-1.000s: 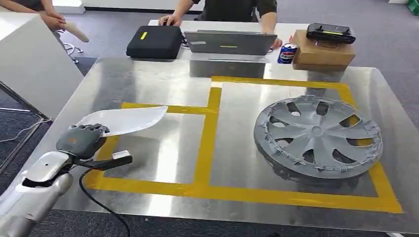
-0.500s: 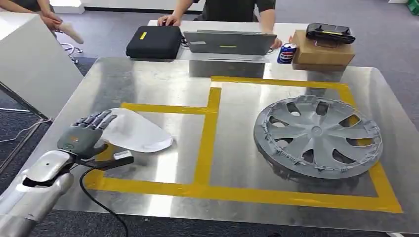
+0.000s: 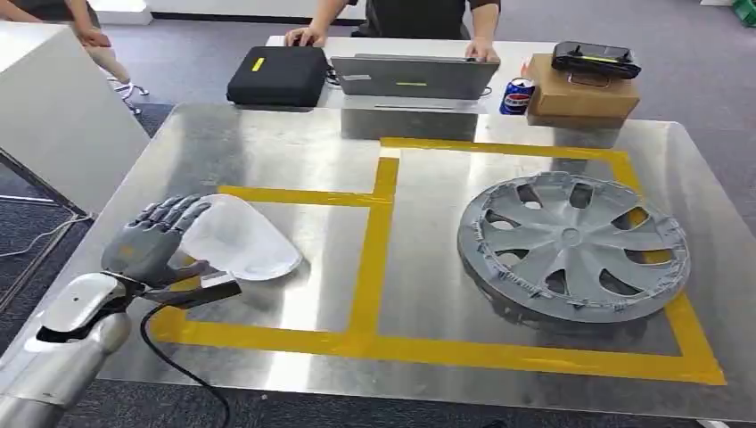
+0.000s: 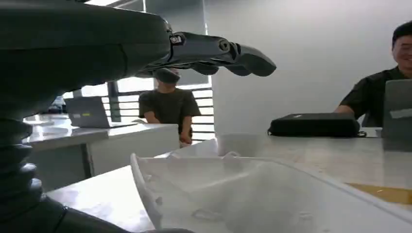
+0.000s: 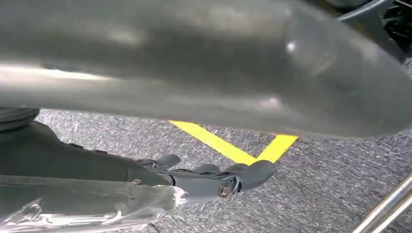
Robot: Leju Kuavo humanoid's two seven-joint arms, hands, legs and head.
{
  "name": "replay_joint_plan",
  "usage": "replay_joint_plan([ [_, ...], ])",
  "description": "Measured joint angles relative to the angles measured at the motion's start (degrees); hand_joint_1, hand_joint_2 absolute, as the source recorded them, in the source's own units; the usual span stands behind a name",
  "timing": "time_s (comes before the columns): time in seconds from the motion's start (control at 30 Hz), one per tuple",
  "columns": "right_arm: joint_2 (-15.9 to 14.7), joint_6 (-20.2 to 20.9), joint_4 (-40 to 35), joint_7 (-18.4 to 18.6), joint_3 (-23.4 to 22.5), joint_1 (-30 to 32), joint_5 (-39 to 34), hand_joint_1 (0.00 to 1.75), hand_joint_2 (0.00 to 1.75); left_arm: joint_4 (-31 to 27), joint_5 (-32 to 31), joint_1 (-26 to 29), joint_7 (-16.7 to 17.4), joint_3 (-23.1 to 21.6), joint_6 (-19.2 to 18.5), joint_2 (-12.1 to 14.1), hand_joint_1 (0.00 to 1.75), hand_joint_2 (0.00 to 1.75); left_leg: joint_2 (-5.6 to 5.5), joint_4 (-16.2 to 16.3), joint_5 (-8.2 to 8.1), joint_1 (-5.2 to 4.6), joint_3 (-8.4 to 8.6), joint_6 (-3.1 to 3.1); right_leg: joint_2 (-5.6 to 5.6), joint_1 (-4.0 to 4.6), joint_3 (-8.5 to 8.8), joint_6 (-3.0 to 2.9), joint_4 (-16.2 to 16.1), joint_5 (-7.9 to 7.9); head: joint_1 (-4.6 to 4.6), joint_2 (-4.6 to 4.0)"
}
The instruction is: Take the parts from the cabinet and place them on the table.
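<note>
Fingers (image 3: 169, 214) of the left hand (image 3: 150, 245) spread wide over the white plastic part (image 3: 239, 239) lying at nine o'clock on the steel table (image 3: 267, 143), the grey hubcap (image 3: 573, 247) at three, a Pepsi can (image 3: 518, 95) at one, while the right hand (image 5: 214, 179) hangs, grip unclear.

Brushed silver table (image 3: 267, 143), crossed by bright yellow tape lines (image 3: 374, 241) forming rectangles. Translucent white plastic part (image 3: 239, 239) near the left edge; matte grey hubcap (image 3: 573, 247) with darker spoke openings toward the right edge. Dark grey left hand (image 3: 147, 242) on a polished silver arm (image 3: 67, 334), trailing a black cable (image 3: 174, 352). Beyond the far edge: black case (image 3: 278, 76) with a small yellow mark, grey laptop (image 3: 414, 77), blue-and-red can (image 3: 519, 95), brown cardboard box (image 3: 579, 94) topped by a black device (image 3: 595, 60). White cabinet (image 3: 53, 116) off the left corner. Grey speckled carpet (image 5: 316, 184) with yellow floor tape (image 5: 233, 148) behind the dark grey right hand (image 5: 214, 179).
</note>
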Motion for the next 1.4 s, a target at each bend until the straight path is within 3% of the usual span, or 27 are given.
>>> replay_joint_plan([
  [0.23, 0.0, 0.1, 0.0, -0.1, -0.7, 0.0, 0.1, 0.0, 0.0, -8.1, 6.5, 5.4, -5.5, 4.1, 0.5, -1.5, 0.0, 0.0, -0.01, 0.0, -0.07, -0.01, -0.05, 0.02, 0.0, -0.03, 0.04, -0.01, 0.0, -0.04, -0.02, 0.0],
  [0.4, 0.1, 0.1, 0.0, -0.1, -1.1, 0.0, 0.2, 0.0, 0.0, -14.5, 8.8, 9.1, -8.4, 7.4, 2.4, -3.2, 0.0, 0.0, -0.02, 0.0, -0.26, -0.42, -0.01, 0.53, -0.03, -0.4, 0.07, 0.39, -0.1, -0.06, -0.02, 0.0],
  [0.53, 0.2, 0.1, 0.0, -0.1, -1.2, 0.1, 0.2, 0.0, 0.0, -16.8, 9.0, 10.3, -8.7, 8.5, 2.4, -3.6, 0.0, 0.0, -0.04, 0.0, 0.15, -0.81, 0.04, 1.16, -0.05, -0.84, 0.2, 1.14, -0.2, 0.35, -0.04, 0.0],
  [0.57, 0.1, 0.1, 0.0, -0.1, -1.2, 0.1, 0.2, 0.0, 0.0, -17.2, 9.9, 10.4, -9.1, 8.8, 2.5, -3.8, 0.0, 0.0, 0.08, -0.7, 0.79, -0.41, 0.18, 1.44, 0.02, -0.58, 0.19, 1.37, -0.2, 0.41, -0.04, 0.0],
  [0.6, 0.2, 0.1, 0.0, 0.0, -1.2, 0.1, 0.2, 0.0, 0.0, -17.7, 11.2, 10.5, -9.8, 9.2, 2.4, -4.2, 0.0, 0.0, 0.15, -1.0, 1.08, -0.16, 0.37, 1.58, -0.45, -0.65, -0.52, 1.48, 0.9, -1.23, 0.07, 0.0],
  [0.63, 0.2, 0.1, 0.0, 0.0, -1.2, 0.1, 0.3, 0.0, 0.0, -18.4, 13.0, 10.8, -10.8, 9.9, 2.2, -4.6, 0.0, 0.0, 0.22, -1.0, 1.19, -0.04, 0.32, 1.75, -0.74, -0.67, -1.39, 1.62, 3.8, -3.85, 0.37, 0.0],
  [0.7, 0.2, 0.1, 0.0, 0.2, -1.3, 0.1, 0.5, 0.0, 0.0, -19.5, 17.5, 12.0, -12.6, 12.5, -0.5, -5.8, 0.0, 0.0, 0.49, -1.0, 1.22, -0.03, 0.18, 1.75, -1.14, -0.99, -4.46, 2.01, 13.2, -9.17, 0.41, 0.0],
  [0.73, 0.2, 0.1, 0.0, 0.4, -1.4, 0.1, 0.6, 0.0, 0.0, -19.6, 19.8, 12.4, -13.3, 14.0, -2.4, -6.3, 0.0, 0.0, 0.62, -1.0, 1.31, -0.02, 0.05, 1.62, -1.18, -1.06, -5.4, 2.19, 16.8, -10.86, 0.42, 0.0],
  [0.77, 0.2, 0.1, 0.0, 0.4, -1.5, 0.2, 0.6, 0.0, 0.0, -19.6, 22.3, 13.0, -14.1, 15.9, -4.5, -7.1, 0.0, 0.0, 0.65, -1.0, 1.45, 0.06, -0.08, 1.42, -1.19, -1.14, -5.19, 2.34, 17.8, -11.18, 0.44, 0.0],
  [0.8, 0.2, 0.1, 0.0, 0.4, -1.6, 0.2, 0.8, 0.0, 0.0, -19.5, 25.0, 13.5, -15.2, 18.0, -6.3, -7.7, 0.0, 0.0, 0.65, -0.9, 1.63, 0.22, -0.27, 1.14, -1.22, -1.22, -3.38, 2.5, 15.7, -10.22, 0.42, 0.0],
  [0.83, 0.2, 0.1, 0.0, 0.4, -1.7, 0.2, 1.0, 0.0, 0.0, -19.5, 27.9, 13.8, -16.4, 20.4, -7.7, -8.5, 0.0, 0.0, 0.64, -0.9, 1.8, 0.44, -0.46, 0.88, -1.25, -1.34, -0.55, 2.6, 11.6, -8.59, 0.42, 0.0],
  [0.87, 0.2, 0.1, 0.0, 0.4, -1.8, 0.2, 1.2, 0.0, 0.0, -19.3, 30.5, 14.1, -17.7, 22.5, -8.8, -9.1, 0.0, 0.0, 0.63, -0.7, 1.99, 0.69, -0.63, 0.57, -1.28, -1.54, 3.35, 2.76, 5.7, -6.7, 0.42, 0.0],
  [0.9, 0.3, 0.1, 0.0, 0.4, -2.0, 0.1, 1.3, 0.0, 0.0, -19.1, 32.9, 14.3, -19.2, 24.6, -9.9, -9.7, 0.0, 0.0, 0.62, -0.5, 2.13, 0.79, -0.77, 0.21, -1.23, -1.83, 6.47, 3.12, 0.7, -6.44, 0.48, 0.0],
  [0.93, 0.7, 0.1, 0.0, 0.5, -2.1, -0.1, 1.5, 0.0, 0.0, -18.8, 35.4, 14.6, -20.9, 27.3, -10.9, -10.2, 0.0, 0.0, 0.52, -0.4, 2.27, 0.46, -0.92, -0.28, -0.81, -1.35, 6.6, 2.85, 0.3, -6.88, 0.46, 0.0],
  [0.97, 0.7, 0.1, 0.0, 0.5, -2.2, -0.2, 1.6, 0.0, 0.0, -18.3, 36.8, 14.6, -22.3, 29.7, -11.7, -10.8, 0.0, 0.0, 0.5, -0.4, 2.54, 0.49, -0.91, -0.64, -0.64, -1.42, 6.54, 1.93, 0.3, -6.29, 0.11, 0.0],
  [1.03, 0.7, 0.1, 0.0, 0.9, -2.5, 0.0, 2.1, 0.0, 0.0, -16.3, 39.4, 14.4, -24.1, 35.2, -13.4, -12.2, 0.0, 0.0, 0.5, -1.1, 3.44, 0.7, -0.87, -1.52, -0.6, -1.1, 6.06, 1.09, 0.7, -5.83, 0.04, 0.0],
  [1.07, 0.7, 0.1, 0.0, 0.9, -2.6, 0.1, 2.3, 0.0, 0.0, -14.8, 40.6, 14.3, -24.6, 38.2, -14.0, -12.5, 0.0, 0.0, 0.49, -1.2, 3.72, 0.82, -1.0, -1.98, -0.59, -1.14, 5.65, 0.4, 0.5, -5.33, 0.07, 0.0],
  [1.1, 0.7, 0.1, 0.0, 0.9, -2.6, 0.1, 2.5, 0.0, 0.0, -12.7, 40.9, 13.9, -25.2, 40.9, -14.1, -12.8, 0.0, 0.0, 0.41, -0.8, 2.58, 0.97, -1.38, -2.23, -0.67, -1.3, 5.41, -0.31, 0.4, -4.81, 0.02, 0.0],
  [1.13, 0.8, 0.1, 0.0, 0.9, -2.7, 0.0, 2.6, 0.0, 0.0, -10.8, 41.1, 13.5, -25.7, 43.3, -14.1, -12.8, 0.0, 0.0, 0.39, 1.4, -0.25, 0.95, -2.35, -2.37, -0.69, -1.27, 4.81, -0.83, 0.4, -4.38, -0.11, 0.0],
  [1.17, 0.8, 0.1, 0.0, 0.6, -2.8, 0.0, 2.7, 0.0, 0.0, -8.0, 41.6, 12.8, -26.2, 46.3, -14.6, -12.8, 0.0, 0.0, 0.31, 5.7, -3.53, 0.91, -4.02, -2.52, -0.68, -1.19, 4.11, -1.1, 0.4, -3.91, -0.28, 0.0],
  [1.23, 0.8, 0.2, 0.0, 0.2, -3.0, 0.1, 3.0, 0.0, 0.0, -2.6, 42.6, 11.9, -27.4, 51.0, -16.4, -12.7, 0.0, 0.0, 0.23, 15.0, -8.44, 0.89, -7.23, -2.68, -0.69, -0.99, 2.67, -1.24, 0.5, -2.91, -0.28, 0.0],
  [1.27, 0.8, 0.3, 0.0, 0.2, -3.0, 0.2, 3.1, 0.0, 0.0, -0.2, 42.7, 11.8, -27.5, 52.9, -16.9, -12.8, 0.0, 0.0, 0.23, 17.3, -9.42, 0.89, -7.53, -2.61, -0.68, -0.91, 1.9, -1.23, 0.5, -2.37, -0.33, 0.0],
  [1.3, 0.8, 0.4, 0.0, 0.1, -3.1, 0.2, 3.2, 0.0, 0.0, 1.8, 42.7, 11.6, -27.6, 54.3, -17.1, -12.7, 0.0, 0.0, 0.22, 16.6, -9.04, 0.87, -6.29, -2.48, -0.68, -0.83, 1.14, -1.2, 0.5, -1.78, -0.3, 0.0],
  [1.33, 0.8, 0.5, 0.0, 0.0, -3.1, 0.2, 3.3, 0.0, 0.0, 4.0, 42.7, 11.0, -27.6, 55.8, -17.1, -12.6, 0.0, 0.0, 0.22, 13.4, -7.78, 0.87, -3.75, -2.31, -0.68, -0.81, 0.47, -1.12, 0.5, -1.17, -0.31, 0.0],
  [1.4, 0.8, 0.7, 0.0, -0.1, -3.3, 0.0, 3.4, 0.0, 0.0, 9.1, 43.2, 9.7, -27.6, 59.0, -17.5, -12.0, 0.0, 0.0, 0.22, 2.9, -5.04, 0.89, 4.05, -2.0, -0.68, -0.83, -0.54, -0.74, 0.5, -0.1, -0.31, 0.0],
])
